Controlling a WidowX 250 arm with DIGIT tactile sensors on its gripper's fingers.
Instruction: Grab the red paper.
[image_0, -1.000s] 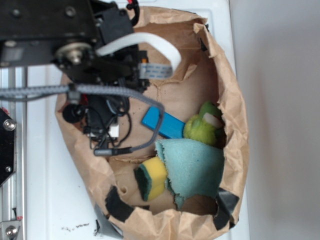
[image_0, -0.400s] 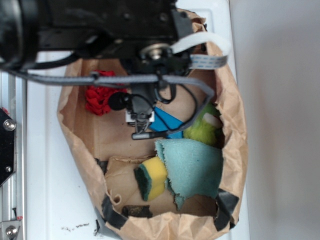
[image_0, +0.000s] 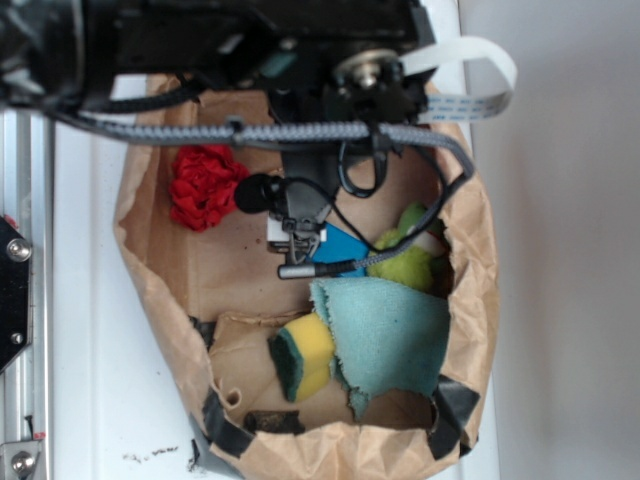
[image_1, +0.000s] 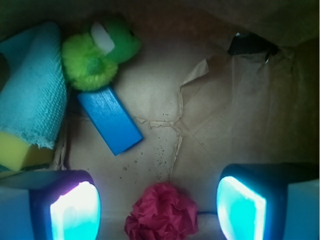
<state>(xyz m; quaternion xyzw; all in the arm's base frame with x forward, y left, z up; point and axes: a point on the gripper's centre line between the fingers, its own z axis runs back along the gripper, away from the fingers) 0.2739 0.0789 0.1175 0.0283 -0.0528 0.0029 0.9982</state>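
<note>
The red paper (image_0: 205, 186) is a crumpled ball lying on the floor of a brown paper bag (image_0: 150, 290), near its upper left wall. In the wrist view the red paper (image_1: 161, 212) sits low in the frame, in the gap between the two lit fingers. My gripper (image_1: 157, 210) is open, the fingers stand well apart, and neither touches the paper. In the exterior view the black arm (image_0: 300, 60) spans the top of the bag and hides the fingers.
Inside the bag lie a flat blue block (image_1: 110, 120), a green plush toy (image_1: 97, 55), a teal cloth (image_0: 385, 335) and a yellow-green sponge (image_0: 303, 360). Crumpled bag walls rise all around. A metal rail (image_0: 25, 300) runs along the left.
The arm has swung to the right across the bag, uncovering the red paper at the upper left. The things in the bag have not moved.
</note>
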